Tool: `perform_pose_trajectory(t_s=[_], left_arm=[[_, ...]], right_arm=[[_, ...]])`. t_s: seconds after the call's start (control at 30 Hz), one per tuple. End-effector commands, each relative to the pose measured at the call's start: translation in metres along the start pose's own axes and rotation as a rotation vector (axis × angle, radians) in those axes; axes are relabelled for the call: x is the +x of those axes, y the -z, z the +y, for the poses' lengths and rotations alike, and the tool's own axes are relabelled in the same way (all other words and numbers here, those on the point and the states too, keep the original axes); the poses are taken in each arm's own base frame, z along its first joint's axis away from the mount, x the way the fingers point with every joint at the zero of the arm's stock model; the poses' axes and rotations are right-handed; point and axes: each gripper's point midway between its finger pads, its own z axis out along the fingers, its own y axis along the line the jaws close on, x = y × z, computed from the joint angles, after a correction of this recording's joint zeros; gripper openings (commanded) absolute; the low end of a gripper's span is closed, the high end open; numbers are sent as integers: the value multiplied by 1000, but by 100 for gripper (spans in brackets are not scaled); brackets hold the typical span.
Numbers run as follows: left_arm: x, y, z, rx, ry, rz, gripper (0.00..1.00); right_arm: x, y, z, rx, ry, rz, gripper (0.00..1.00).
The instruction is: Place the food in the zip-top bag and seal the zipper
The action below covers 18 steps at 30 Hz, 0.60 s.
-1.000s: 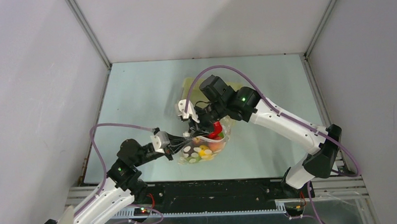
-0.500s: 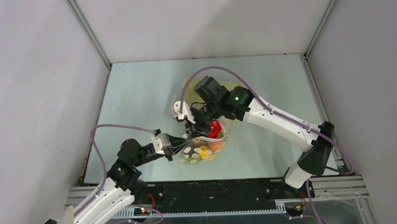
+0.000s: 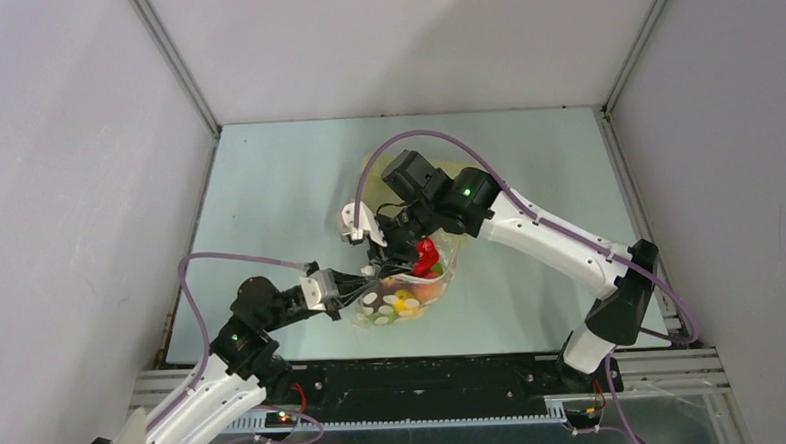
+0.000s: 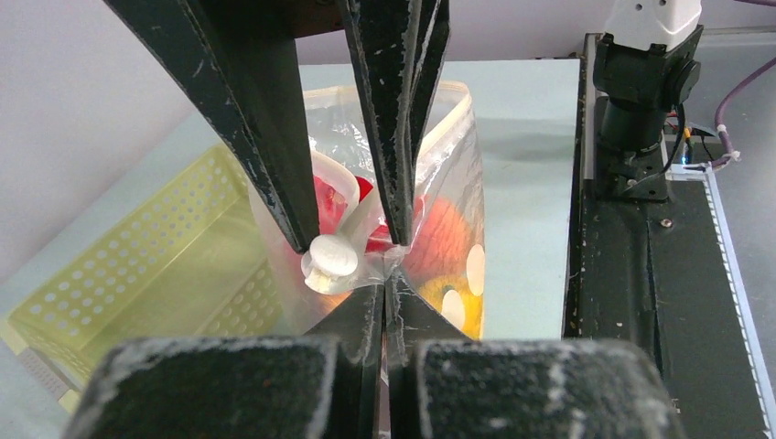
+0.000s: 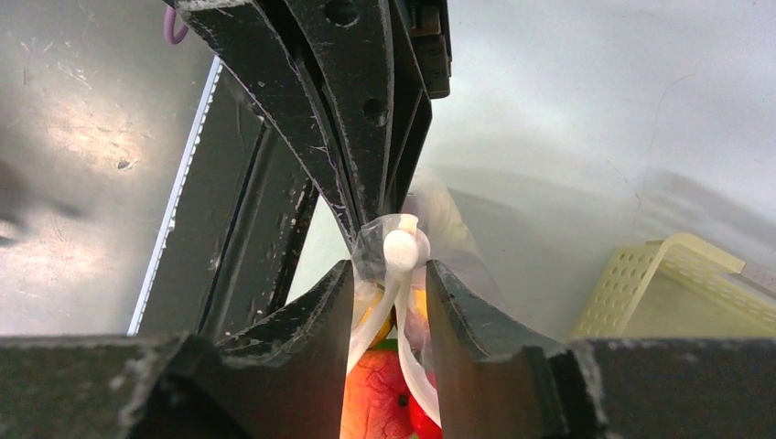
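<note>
— Pincers first: what is each one doing?
— Left pincer is clamped tight on a corner of the zip-top bag, right at one end of its mouth. Right pincer has its jaws apart, straddling the white slider on the zipper. As far as I can see, it isn't squeezing it.
— And the food?
— The food sits inside the bag, with red, orange and yellow pieces low in the pouch.
— So which step are we on?
— Sealing, I'd judge, and at its very start. In the left wrist view the mouth gapes wide beyond the slider.
— Lay it out from overhead.
— The bag lies mid-worktop. The left pincer holds it at its 9 o'clock edge and the right pincer comes in at about 11 o'clock, so the two are almost tip to tip. The yellow basket stands at the bag's 12 o'clock, mostly hidden under the right arm.
— Next move?
— The right jaws need to close on the slider and draw it along the mouth, away from the left pincer, which acts as the anchor. That film is flimsy, so a pull out of line with the strip would likely buckle it.
</note>
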Motion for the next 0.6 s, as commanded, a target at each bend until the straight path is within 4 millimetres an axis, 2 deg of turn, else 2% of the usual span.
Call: perform_pose_trajectory(t_s=[0.0, 0.13, 0.3, 0.57], left_arm=[[-15, 1, 1, 11, -86, -51, 0], [-13, 1, 0, 16, -91, -45, 0], [-12, 1, 0, 15, -93, -42, 0], [-12, 1, -1, 20, -97, -39, 0]], right_arm=[[-10, 5, 1, -1, 26, -8, 41], [-15, 13, 0, 26, 45, -16, 45], [-22, 23, 0, 51, 76, -37, 46], [-31, 13, 7, 5, 86, -63, 50]])
